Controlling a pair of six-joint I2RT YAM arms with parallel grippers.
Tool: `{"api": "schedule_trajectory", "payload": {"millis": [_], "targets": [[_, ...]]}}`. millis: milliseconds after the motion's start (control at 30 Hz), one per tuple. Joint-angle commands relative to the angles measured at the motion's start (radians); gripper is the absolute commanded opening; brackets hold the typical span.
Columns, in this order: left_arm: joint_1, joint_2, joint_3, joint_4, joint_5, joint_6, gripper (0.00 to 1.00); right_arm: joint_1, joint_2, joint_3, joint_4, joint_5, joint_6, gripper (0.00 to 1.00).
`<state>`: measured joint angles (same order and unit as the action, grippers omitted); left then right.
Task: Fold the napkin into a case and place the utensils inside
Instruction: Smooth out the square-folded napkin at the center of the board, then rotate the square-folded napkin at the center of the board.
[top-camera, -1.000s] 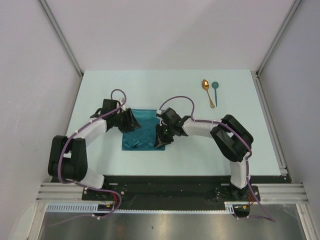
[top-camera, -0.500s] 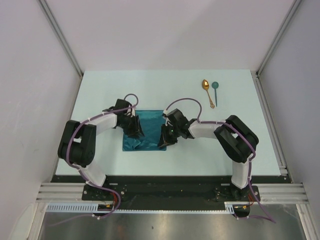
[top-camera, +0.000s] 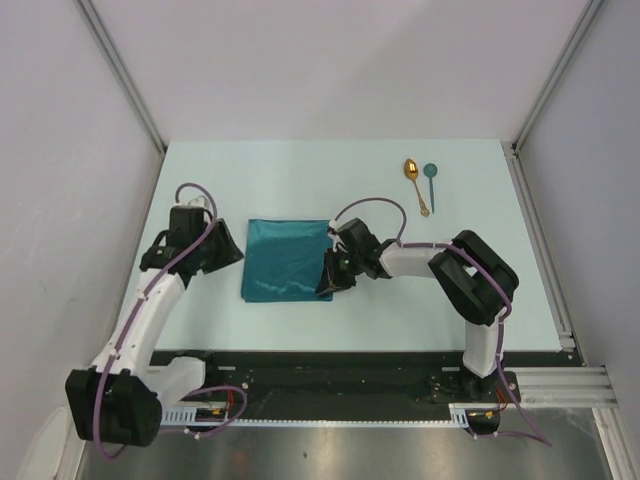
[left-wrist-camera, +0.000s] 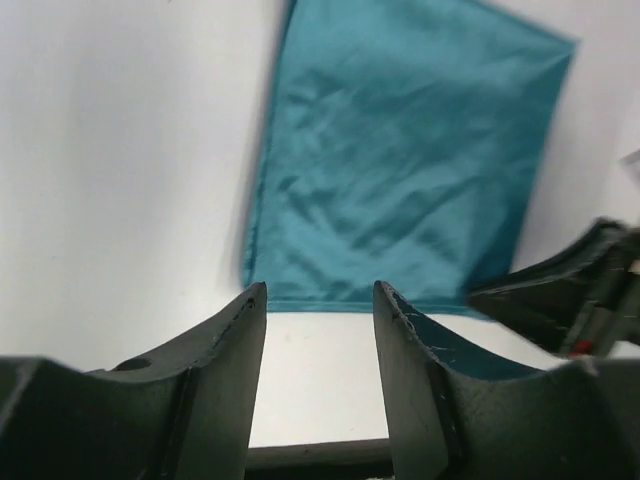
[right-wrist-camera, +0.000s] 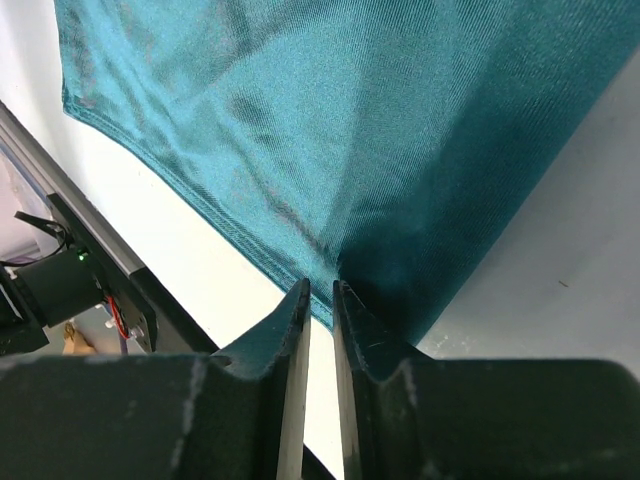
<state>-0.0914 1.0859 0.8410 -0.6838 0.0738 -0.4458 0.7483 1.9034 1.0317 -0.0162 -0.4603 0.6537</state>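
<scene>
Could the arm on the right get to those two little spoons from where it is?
Probably yes. The gold spoon and teal spoon lie in the open on the table, beyond the right arm, with nothing between. But its jaws look pinched on the napkin corner, so it must let go first.

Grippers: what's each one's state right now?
Left gripper: open, holding nothing, clear of the napkin.
Right gripper: closed, pinching the napkin's edge.
</scene>
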Motion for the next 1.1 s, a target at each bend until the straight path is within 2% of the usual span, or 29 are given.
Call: {"api": "schedule_trajectory", "payload": {"millis": [0, 167, 300, 400, 433, 500, 567, 700, 800, 867, 1000, 1067], "targets": [[-0.004, 0.058, 0.043, 0.039, 0.052, -0.089, 0.52, -0.004, -0.047, -0.004, 0.005, -0.008, -0.012, 0.2], [-0.004, 0.241, 0.057, 0.105, 0.21, -0.08, 0.43, 0.005, -0.085, 0.017, -0.034, -0.003, -0.037, 0.21], [-0.004, 0.307, 0.03, 0.139, 0.182, -0.083, 0.42, 0.014, -0.099, 0.007, -0.048, 0.009, -0.045, 0.21], [-0.004, 0.295, 0.01, 0.135, 0.141, -0.09, 0.5, -0.003, -0.105, -0.044, -0.033, 0.017, -0.045, 0.19], [-0.004, 0.286, 0.0, 0.133, 0.129, -0.091, 0.57, -0.007, -0.107, -0.059, -0.027, 0.023, -0.043, 0.19], [-0.004, 0.261, -0.011, 0.122, 0.084, -0.09, 0.63, -0.026, -0.109, -0.094, -0.016, 0.022, -0.045, 0.19], [-0.001, 0.27, -0.022, 0.107, 0.069, -0.093, 0.66, -0.036, -0.109, -0.11, -0.019, 0.029, -0.048, 0.18], [0.015, 0.318, -0.048, 0.099, 0.073, -0.103, 0.61, -0.058, -0.127, -0.143, -0.024, 0.051, -0.058, 0.17], [0.032, 0.339, -0.086, 0.156, 0.147, -0.122, 0.46, -0.061, -0.148, -0.151, -0.034, 0.058, -0.062, 0.17], [0.032, 0.344, -0.105, 0.165, 0.146, -0.131, 0.42, -0.063, -0.156, -0.145, -0.039, 0.054, -0.062, 0.17], [0.033, 0.354, -0.125, 0.171, 0.103, -0.126, 0.44, -0.063, -0.187, -0.125, -0.033, 0.019, -0.051, 0.18], [0.033, 0.365, -0.129, 0.179, 0.122, -0.12, 0.46, -0.07, -0.211, -0.114, -0.048, 0.022, -0.054, 0.23]]}}
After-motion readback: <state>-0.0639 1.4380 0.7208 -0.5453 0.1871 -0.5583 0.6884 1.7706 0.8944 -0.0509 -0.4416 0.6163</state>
